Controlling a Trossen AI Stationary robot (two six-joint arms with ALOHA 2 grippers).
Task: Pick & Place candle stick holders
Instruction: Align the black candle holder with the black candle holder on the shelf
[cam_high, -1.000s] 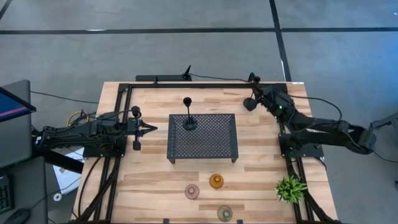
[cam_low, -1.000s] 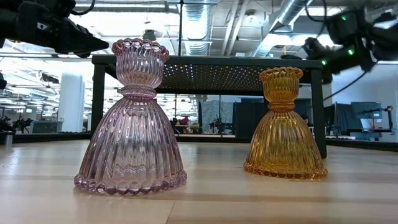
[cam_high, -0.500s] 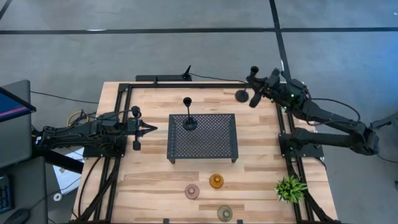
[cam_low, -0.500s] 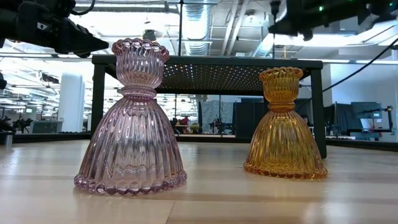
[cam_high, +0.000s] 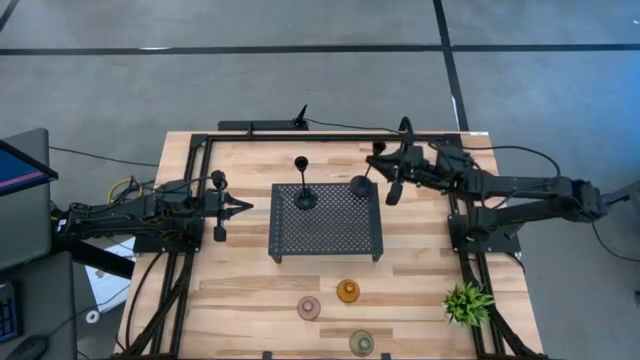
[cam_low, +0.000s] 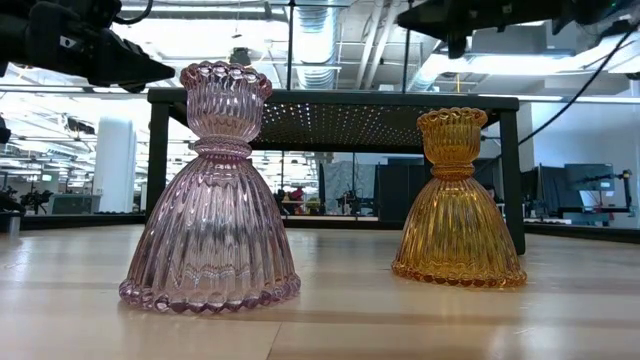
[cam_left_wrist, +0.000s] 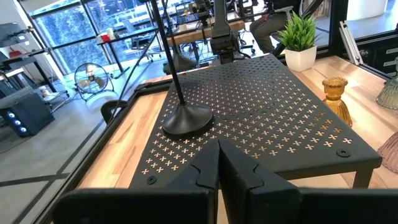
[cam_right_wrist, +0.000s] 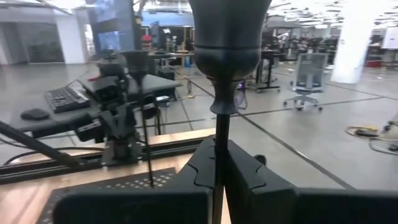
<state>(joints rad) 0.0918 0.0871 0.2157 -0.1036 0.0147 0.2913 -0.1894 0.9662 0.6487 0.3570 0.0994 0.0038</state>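
One slim black candle stick holder (cam_high: 303, 185) stands with its round base (cam_left_wrist: 186, 120) on the black perforated tray (cam_high: 325, 235). My right gripper (cam_high: 376, 166) is shut on a second black holder (cam_high: 367, 172), carried over the tray's far right corner. Pink (cam_high: 309, 308), amber (cam_high: 348, 291) and green (cam_high: 361, 342) glass holders stand on the table near its front edge. My left gripper (cam_high: 243, 206) waits shut at the tray's left side, touching nothing. My right gripper pinches the black holder's thin stem (cam_right_wrist: 217, 134) between its two fingers, a little below the cup top (cam_right_wrist: 229, 34). The fingers come level from the table's right and lie across the stem. The holder stands upright in the hold, its round base (cam_high: 361, 186) clear of the tray.
A small green plant (cam_high: 467, 302) in a white pot stands at the near right corner. Black frame rails (cam_high: 190, 250) run along the table's left, right and far sides. In the low view the pink (cam_low: 210, 190) and amber (cam_low: 458, 200) holders stand in front of the tray (cam_low: 330, 100).
My right gripper has swung from the table's far right corner toward the tray, rising and turning as it went. It has stayed shut on the black holder, which has been carried along upright to the tray's far right corner.
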